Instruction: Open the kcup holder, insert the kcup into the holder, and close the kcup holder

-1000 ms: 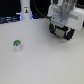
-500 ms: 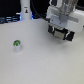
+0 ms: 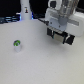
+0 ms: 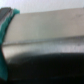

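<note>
The kcup point(image 3: 17, 46), a tiny white pod with a green top, stands alone on the white table at the exterior view's left. The kcup holder point(image 3: 61, 38) is a beige-grey block at the exterior view's right, between my gripper's black fingers. My gripper point(image 3: 57, 34) has the holder clamped between its jaws. In the wrist view a light grey flat surface point(image 4: 47, 42) fills the upper half of the picture from very close, likely the holder. No drawer front or pod slot shows.
A white upright post point(image 3: 24, 11) stands at the table's far edge, in front of a dark background. The white table point(image 3: 40, 65) spreads between the kcup and the holder. A teal strip point(image 4: 4, 30) runs along one side of the wrist view.
The arm has moved towards the exterior camera with the holder, and the kcup has not moved.
</note>
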